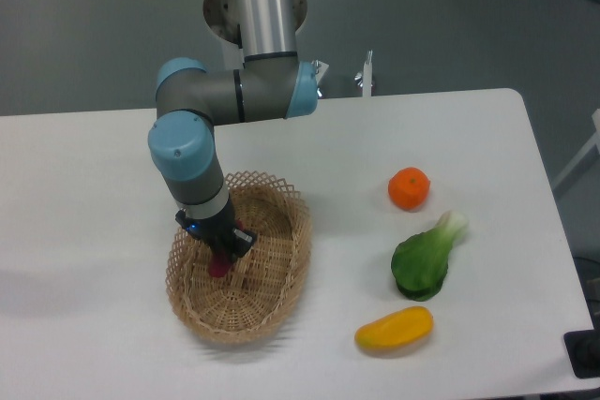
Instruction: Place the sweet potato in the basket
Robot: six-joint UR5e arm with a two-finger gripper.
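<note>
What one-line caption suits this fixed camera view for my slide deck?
UR5e gripper lowers the sweet potato into the basket, with orange, bok choy and mango alongside.

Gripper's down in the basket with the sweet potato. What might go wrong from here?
1. The sweet potato shows only as a small magenta bit under the gripper, so whether it rests on the basket floor is unclear; releasing early may drop it.
2. The gripper sits near the basket's left wall, so lifting out could snag the weave and drag the basket.
</note>
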